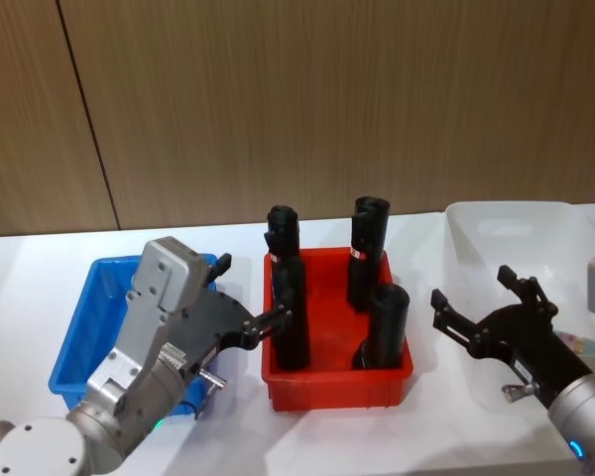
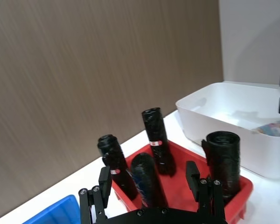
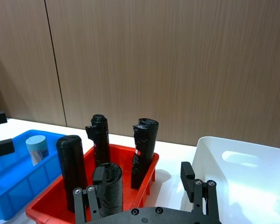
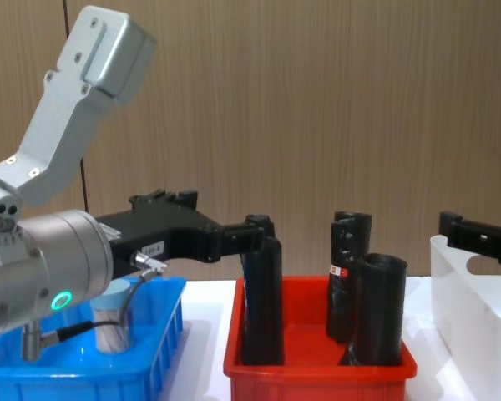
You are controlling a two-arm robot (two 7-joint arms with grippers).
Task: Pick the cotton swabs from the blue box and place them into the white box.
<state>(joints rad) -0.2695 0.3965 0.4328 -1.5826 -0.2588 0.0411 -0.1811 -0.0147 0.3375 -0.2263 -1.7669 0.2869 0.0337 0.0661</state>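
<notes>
One cotton swab jar (image 3: 37, 148) with a pale blue lid stands upright in the blue box (image 1: 84, 332); the chest view has the same jar (image 4: 113, 324) just under my left arm. My left gripper (image 1: 250, 293) hovers open and empty over the blue box's right side, pointing towards the red bin. Its wrist view shows the left gripper (image 2: 148, 177) spread wide. My right gripper (image 1: 471, 288) is open and empty above the near left part of the white box (image 1: 521, 223). A small item with a printed label (image 2: 273, 127) lies inside the white box.
A red bin (image 1: 337, 382) sits between the two boxes and holds several tall black rolled cylinders (image 1: 387, 322). They rise above the bin's rim, close to both grippers. A wood-panelled wall runs behind the white table (image 1: 40, 263).
</notes>
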